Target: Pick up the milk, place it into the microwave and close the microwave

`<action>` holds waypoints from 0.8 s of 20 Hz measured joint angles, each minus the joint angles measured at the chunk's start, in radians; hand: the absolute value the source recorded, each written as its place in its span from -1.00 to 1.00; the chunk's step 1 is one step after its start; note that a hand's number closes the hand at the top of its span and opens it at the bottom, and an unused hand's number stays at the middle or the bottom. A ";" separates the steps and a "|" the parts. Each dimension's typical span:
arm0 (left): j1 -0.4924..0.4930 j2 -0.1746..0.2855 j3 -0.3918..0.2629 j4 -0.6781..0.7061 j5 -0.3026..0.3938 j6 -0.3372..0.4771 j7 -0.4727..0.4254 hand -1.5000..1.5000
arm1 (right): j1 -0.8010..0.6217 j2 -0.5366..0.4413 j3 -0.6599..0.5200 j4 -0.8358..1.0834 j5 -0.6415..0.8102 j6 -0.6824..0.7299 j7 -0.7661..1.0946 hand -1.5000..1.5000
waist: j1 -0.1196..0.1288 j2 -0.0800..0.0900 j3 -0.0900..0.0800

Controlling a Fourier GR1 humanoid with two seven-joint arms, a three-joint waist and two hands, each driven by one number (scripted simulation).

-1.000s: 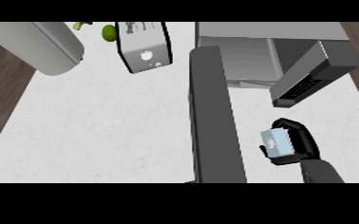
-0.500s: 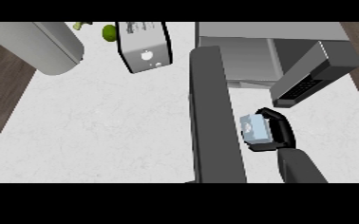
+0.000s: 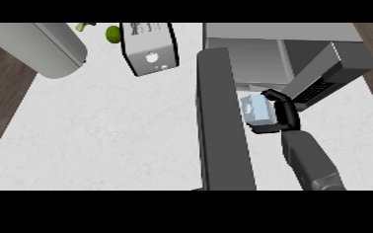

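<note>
1 right hand [image 3: 285,116] in view, forearm coming in from the counter's [image 3: 109,128] near edge, right side. Fingers curled round 1 milk carton [image 3: 255,111], so it's gripping it. Carton sits just beside the open door [image 3: 222,128], in front of the 1 microwave [image 3: 247,61] at the far right corner. Versus 0.5 s back, hand and carton have moved farther in, closer to the cavity. Far left corner has 1 grey cylinder [image 3: 44,49], 1 dark-sided box [image 3: 149,49] and 2 green bits [image 3: 113,33] at the far edge.
</note>
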 measured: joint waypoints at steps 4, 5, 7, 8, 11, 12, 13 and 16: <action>-0.038 0.021 0.009 0.002 0.006 0.023 0.023 -1.00 | -0.075 -0.020 -0.007 0.040 0.006 -0.019 0.022 1.00 | 0.006 0.005 0.000; -0.037 0.017 0.004 0.002 0.007 0.021 0.026 -1.00 | -0.097 -0.027 -0.010 0.048 0.005 -0.024 0.037 1.00 | 0.007 0.005 0.001; -0.038 0.020 0.009 0.005 0.010 0.008 0.022 -1.00 | -0.137 -0.055 -0.017 0.065 0.004 -0.024 0.064 1.00 | 0.015 0.007 0.001; -0.042 0.020 0.010 0.007 0.011 0.005 0.020 -1.00 | -0.155 -0.061 -0.019 0.075 0.005 -0.032 0.079 1.00 | 0.018 0.009 0.001; -0.065 0.029 0.013 0.017 0.024 -0.002 0.018 -1.00 | -0.211 -0.076 -0.022 0.098 0.010 -0.051 0.120 1.00 | 0.029 0.014 0.001; -0.070 0.033 0.017 0.020 0.029 -0.005 0.018 -1.00 | -0.229 -0.084 -0.022 0.105 0.012 -0.053 0.136 1.00 | 0.031 0.015 0.001; -0.085 0.039 0.019 0.027 0.032 -0.001 0.020 -1.00 | -0.253 -0.092 -0.023 0.112 0.014 -0.053 0.159 1.00 | 0.032 0.017 0.001; -0.106 0.048 0.021 0.020 0.046 0.002 0.022 -1.00 | -0.288 -0.119 -0.021 0.127 0.023 -0.062 0.188 1.00 | 0.046 0.024 0.002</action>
